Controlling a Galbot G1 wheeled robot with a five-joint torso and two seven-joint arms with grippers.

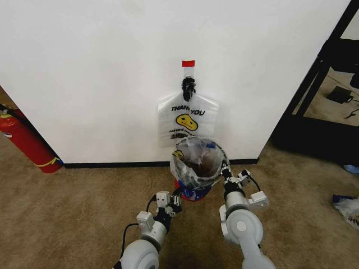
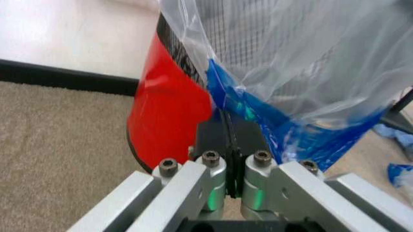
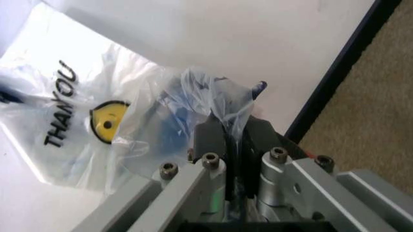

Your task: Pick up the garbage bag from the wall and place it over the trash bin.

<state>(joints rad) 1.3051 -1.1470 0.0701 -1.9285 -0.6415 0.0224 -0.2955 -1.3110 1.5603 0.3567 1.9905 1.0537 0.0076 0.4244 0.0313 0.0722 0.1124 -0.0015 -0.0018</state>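
Head view: the garbage bag [image 1: 197,163] is draped over the trash bin [image 1: 193,193] below the wall [image 1: 101,67]. Left wrist view: left hand [image 2: 231,137] is closed on the blue hem (beside the red base). Right wrist view: right hand [image 3: 233,140] is clamped on bag film.

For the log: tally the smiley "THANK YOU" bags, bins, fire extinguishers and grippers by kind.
Smiley "THANK YOU" bags: 2, the garbage bag over the trash bin, a flat bag hanging on the wall hook
Trash bin: 1
Fire extinguisher: 1
Grippers: 2, left gripper, right gripper
Total: 6
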